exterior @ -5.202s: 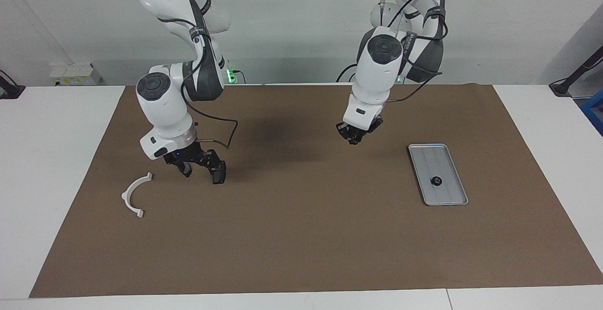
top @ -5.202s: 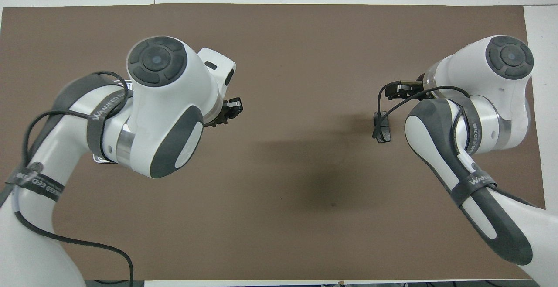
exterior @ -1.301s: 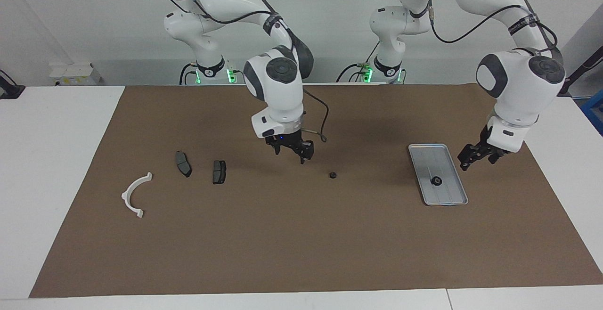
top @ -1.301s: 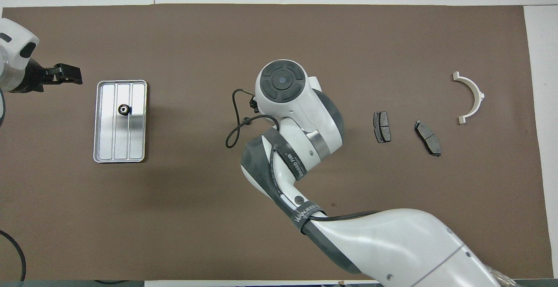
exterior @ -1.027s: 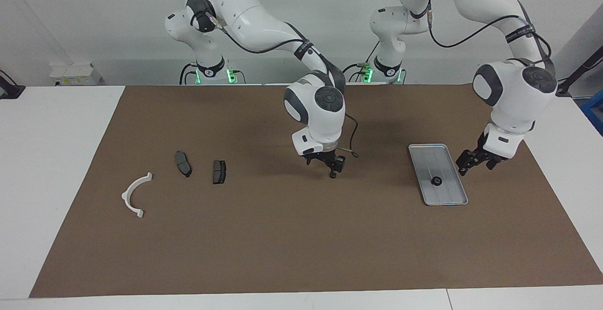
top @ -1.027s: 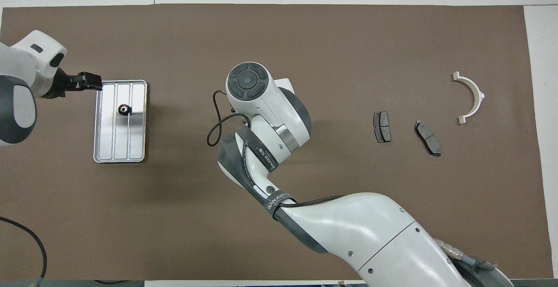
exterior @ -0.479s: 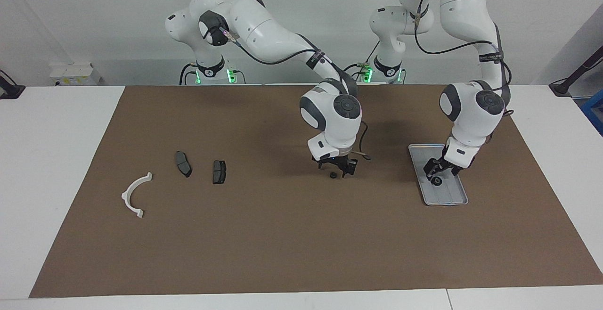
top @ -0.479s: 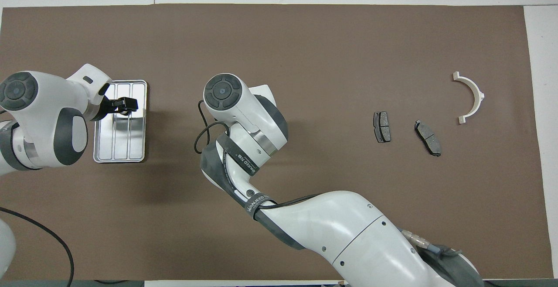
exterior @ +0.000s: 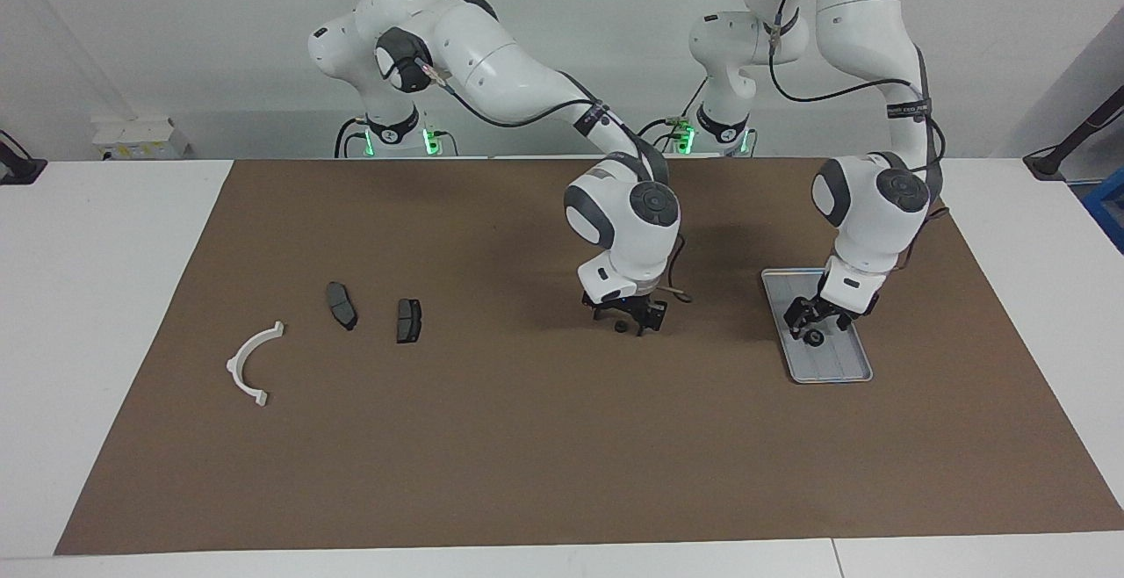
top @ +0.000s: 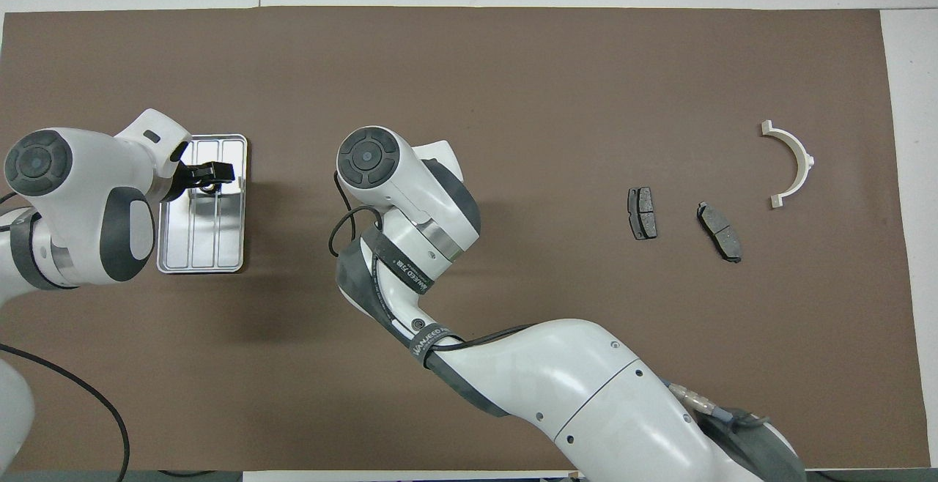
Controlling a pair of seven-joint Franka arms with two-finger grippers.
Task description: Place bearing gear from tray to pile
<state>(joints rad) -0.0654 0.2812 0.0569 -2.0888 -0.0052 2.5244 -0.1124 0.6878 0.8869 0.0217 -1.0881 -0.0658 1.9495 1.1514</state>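
The silver tray (exterior: pixel 834 364) lies toward the left arm's end of the mat, with a small black bearing gear (exterior: pixel 814 338) on it. My left gripper (exterior: pixel 815 325) is open and low over that gear, fingertips on either side of it; it also shows in the overhead view (top: pixel 218 171), over the tray (top: pixel 201 247). A second small black gear (exterior: pixel 621 327) lies on the mat mid-table. My right gripper (exterior: pixel 628 321) is open and down around it. The pile lies at the right arm's end: a white half-ring bracket (exterior: pixel 250 365) and two dark brake pads (exterior: pixel 342 305) (exterior: pixel 408 320).
A brown mat (exterior: pixel 527 455) covers most of the white table. In the overhead view the right arm's wrist (top: pixel 399 174) hides its own gripper and the mid-table gear. The bracket (top: pixel 791 163) and the pads (top: pixel 642 213) (top: pixel 719 220) show there too.
My left gripper swung in from beside the tray to over the gear on it and lowered. My right gripper moved toward the tray's end and came down around the gear on the mat.
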